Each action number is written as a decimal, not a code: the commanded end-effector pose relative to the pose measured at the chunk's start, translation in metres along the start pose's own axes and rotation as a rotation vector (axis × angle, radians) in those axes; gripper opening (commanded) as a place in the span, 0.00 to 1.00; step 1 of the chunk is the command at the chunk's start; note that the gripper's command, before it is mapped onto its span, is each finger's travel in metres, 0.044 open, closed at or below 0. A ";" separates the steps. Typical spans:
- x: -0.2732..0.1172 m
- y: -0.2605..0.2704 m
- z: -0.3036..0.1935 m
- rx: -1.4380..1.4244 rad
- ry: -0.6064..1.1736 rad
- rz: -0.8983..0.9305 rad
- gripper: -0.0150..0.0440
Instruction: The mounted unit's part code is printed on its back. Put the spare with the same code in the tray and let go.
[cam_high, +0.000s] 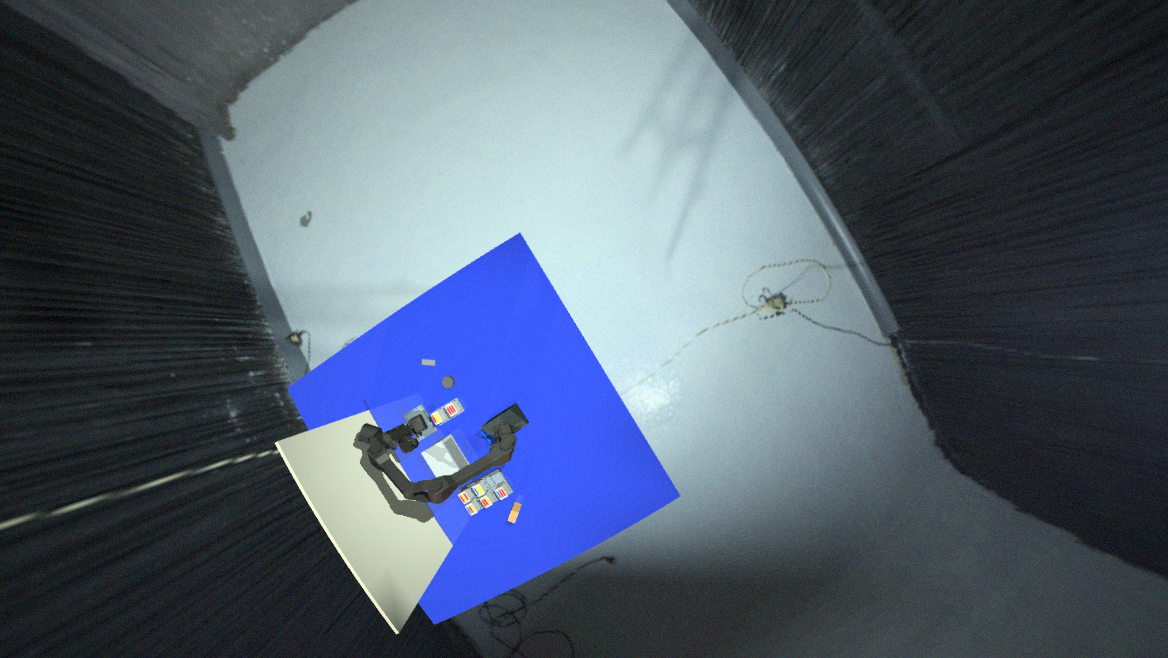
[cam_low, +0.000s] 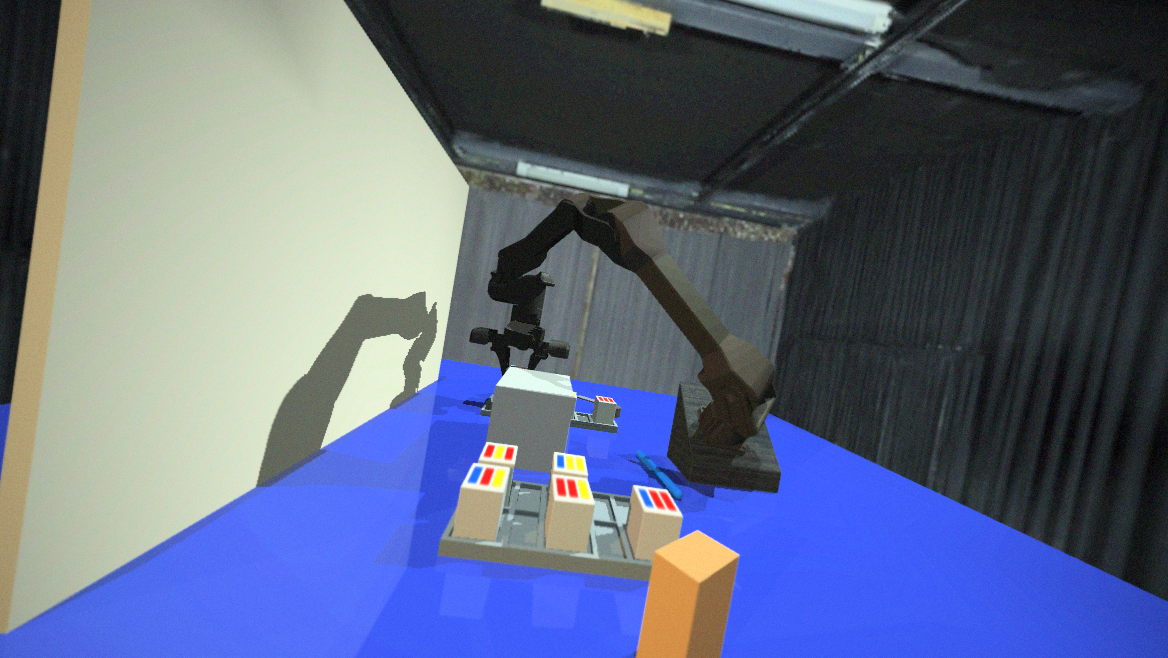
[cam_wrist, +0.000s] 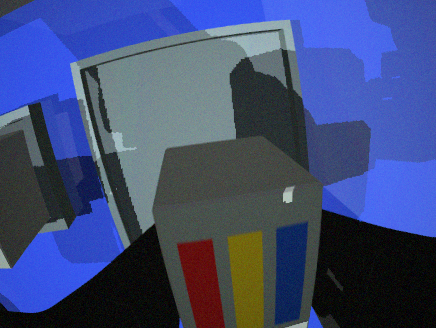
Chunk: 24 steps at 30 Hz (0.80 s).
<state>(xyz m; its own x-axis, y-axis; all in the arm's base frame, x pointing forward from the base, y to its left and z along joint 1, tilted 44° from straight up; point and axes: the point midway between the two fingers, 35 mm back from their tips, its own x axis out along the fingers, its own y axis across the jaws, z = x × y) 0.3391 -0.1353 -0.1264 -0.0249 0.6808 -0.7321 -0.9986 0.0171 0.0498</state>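
My gripper points down, shut on a spare block whose label reads red, yellow, blue from left to right in the wrist view. The block is above the grey tray, over its near part; the exact height is hard to tell. A large pale box, perhaps the mounted unit, hides the fingertips and block in the exterior view. No code shows on it. Several striped spares, one of them blue, red, yellow, stand in the rack.
Two more striped blocks, one with red stripes, stand close beside the tray. A beige panel rises along one side. An orange block, a blue item and a dark disc lie farther out.
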 end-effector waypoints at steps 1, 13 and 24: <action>0.005 0.002 0.001 0.010 -0.009 0.002 0.25; 0.015 0.003 0.001 0.010 -0.010 0.002 0.25; 0.024 0.004 0.002 0.010 -0.010 0.002 0.25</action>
<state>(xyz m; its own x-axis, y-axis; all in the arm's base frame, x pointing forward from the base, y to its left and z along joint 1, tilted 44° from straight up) 0.3366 -0.1211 -0.1395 -0.0248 0.6820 -0.7309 -0.9986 0.0168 0.0495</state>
